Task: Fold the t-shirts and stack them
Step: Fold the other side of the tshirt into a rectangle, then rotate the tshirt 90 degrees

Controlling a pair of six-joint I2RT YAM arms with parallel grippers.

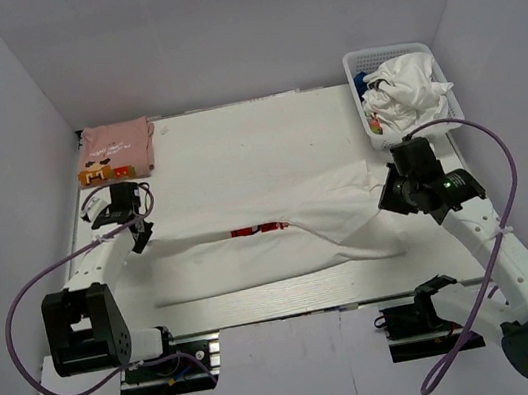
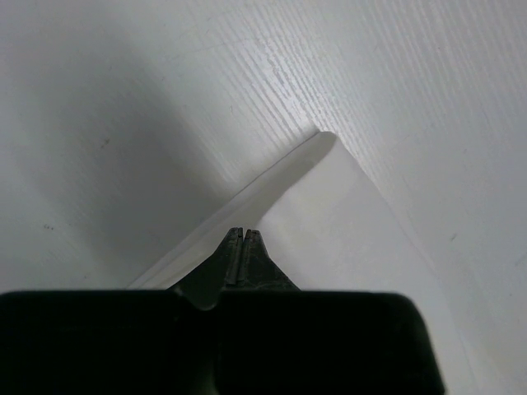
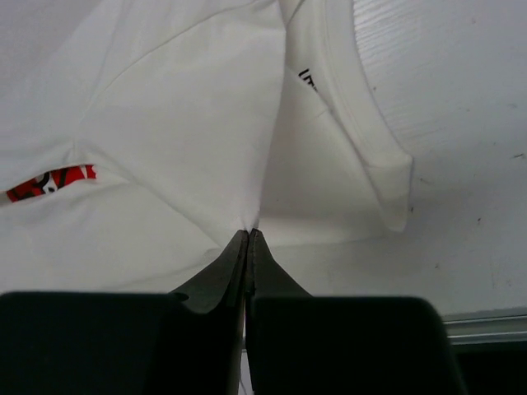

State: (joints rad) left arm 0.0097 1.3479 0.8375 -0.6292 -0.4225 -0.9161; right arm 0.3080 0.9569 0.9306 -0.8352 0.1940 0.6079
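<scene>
The white desk (image 1: pixel 235 146) has bare room along its far edge. The white t-shirt (image 1: pixel 253 255) lies stretched across the middle toward the near edge, its red print (image 1: pixel 257 229) folded under so only a sliver shows. A mesh basket (image 1: pixel 386 48) at the far right corner holds bunched white cloth. The pink t-shirt (image 1: pixel 117 146) sits folded at the far left corner. The right gripper (image 1: pixel 389 199), angled down, is clenched on the white t-shirt at one end. The left gripper (image 1: pixel 139 237) is pinched on its other end.
</scene>
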